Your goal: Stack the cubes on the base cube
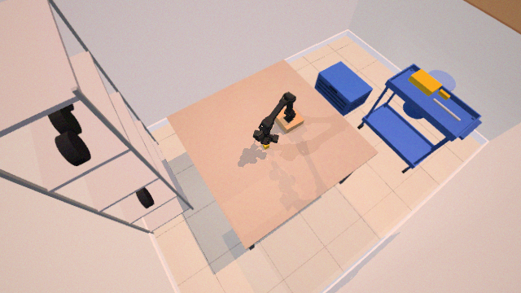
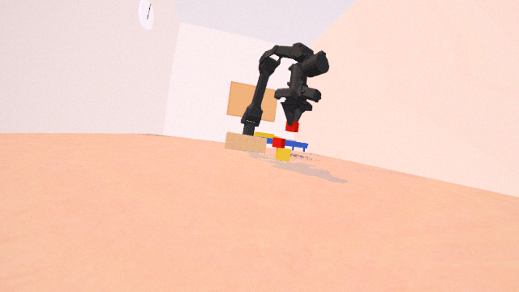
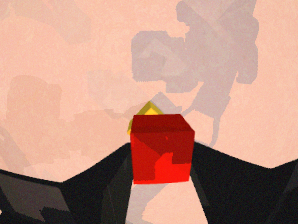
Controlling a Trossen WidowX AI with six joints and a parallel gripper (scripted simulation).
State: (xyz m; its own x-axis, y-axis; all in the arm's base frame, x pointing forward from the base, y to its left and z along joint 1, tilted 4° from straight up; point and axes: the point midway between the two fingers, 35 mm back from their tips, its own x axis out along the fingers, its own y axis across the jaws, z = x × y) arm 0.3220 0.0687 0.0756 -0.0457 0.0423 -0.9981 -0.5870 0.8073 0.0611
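My gripper (image 2: 292,122) (image 3: 158,148) (image 1: 265,141) is shut on a red cube (image 2: 292,126) (image 3: 161,143) and holds it in the air. In the exterior view it hangs above the yellow base cube (image 2: 283,154) (image 1: 266,146), a little to the right of a second red cube (image 2: 278,142) that sits on the base's top. In the wrist view only a yellow corner of the base cube (image 3: 149,108) shows behind the held cube, and the second red cube is hidden. A clear gap separates the held cube from the one below.
The arm stands on a tan mounting block (image 1: 294,125) (image 2: 245,142) on the table (image 1: 244,191). A blue cabinet (image 1: 343,87) and a blue cart (image 1: 431,110) stand on the floor to the right. A tall shelf rack (image 1: 81,134) stands to the left.
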